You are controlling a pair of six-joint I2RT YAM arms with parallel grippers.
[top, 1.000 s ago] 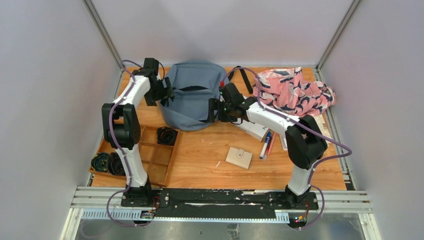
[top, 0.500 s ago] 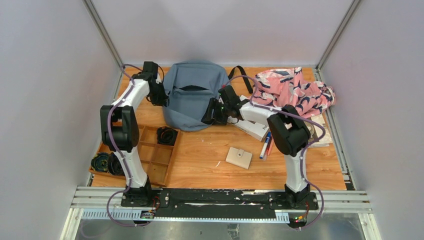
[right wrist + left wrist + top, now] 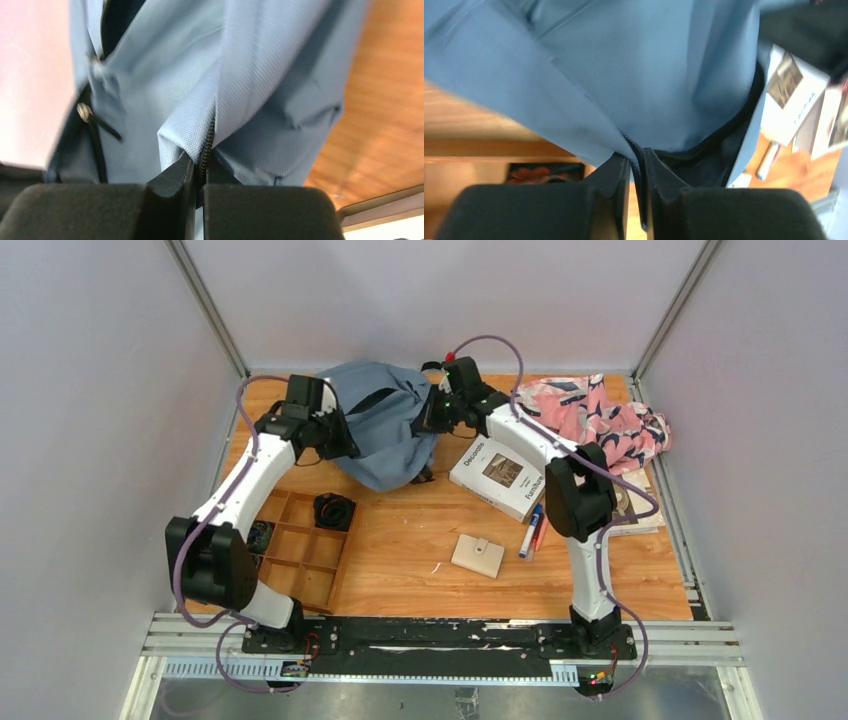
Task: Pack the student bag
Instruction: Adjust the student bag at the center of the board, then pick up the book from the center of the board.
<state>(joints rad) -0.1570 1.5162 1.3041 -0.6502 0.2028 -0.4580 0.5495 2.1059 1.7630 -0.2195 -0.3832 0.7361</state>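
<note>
Grips bag [image 3: 385, 435] by zipper seam [image 3: 684, 152] with left claw [image 3: 636, 160], pinched narrow on the fabric; grips opposite zipper edge with right claw [image 3: 199, 167], equally tight. Holds it bunched between both at far middle of table [image 3: 400, 560], beside book [image 3: 500, 478]

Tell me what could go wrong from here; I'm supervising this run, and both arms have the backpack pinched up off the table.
1. The left gripper and right gripper each pinch only a thin fold at the zipper seam of the backpack. The fabric may slip out under the bag's weight.
2. The bag's sagging lower end sits close to the book, so a swing could shove it.
</note>
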